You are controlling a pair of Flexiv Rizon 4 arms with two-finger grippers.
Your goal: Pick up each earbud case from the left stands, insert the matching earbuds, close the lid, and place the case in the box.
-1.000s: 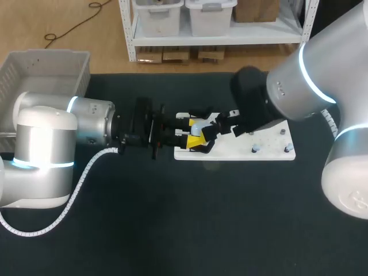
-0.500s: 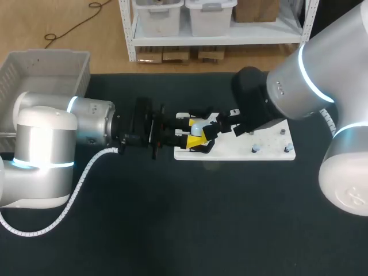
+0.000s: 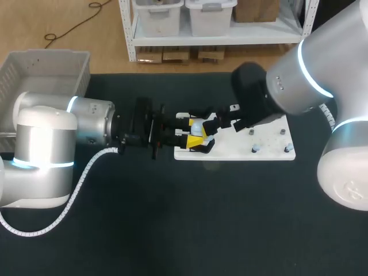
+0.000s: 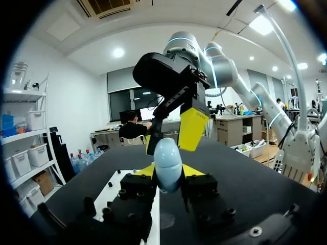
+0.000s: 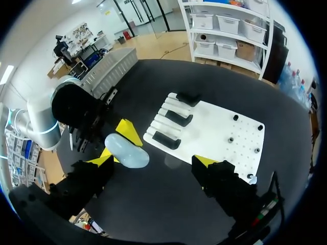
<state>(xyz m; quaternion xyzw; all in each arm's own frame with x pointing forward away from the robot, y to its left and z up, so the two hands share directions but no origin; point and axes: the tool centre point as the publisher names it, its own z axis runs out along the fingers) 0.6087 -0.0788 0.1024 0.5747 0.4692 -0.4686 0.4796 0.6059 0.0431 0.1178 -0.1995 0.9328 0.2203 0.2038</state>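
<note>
A pale blue earbud case [image 3: 197,126] is held over the near-left end of the white stand board [image 3: 261,148]. My left gripper [image 3: 192,133] comes in level from the left and is shut on it. From the left wrist the case [image 4: 167,159] stands upright between the yellow tips of the left gripper [image 4: 167,176]. My right gripper [image 3: 211,131] hovers open just right of the case, its yellow finger [image 4: 193,127] close above it. In the right wrist view the case [image 5: 126,150] lies between the wide-apart fingers of the right gripper [image 5: 153,161], nearer one finger.
Black stands [image 5: 172,119] sit at one end of the white board [image 5: 219,130], with small pegs [image 3: 255,149] at the other. A pale grey box [image 3: 46,69] stands at the table's far left corner.
My right arm has shifted slightly, its gripper still open by the case. The left arm and the case have stayed still.
</note>
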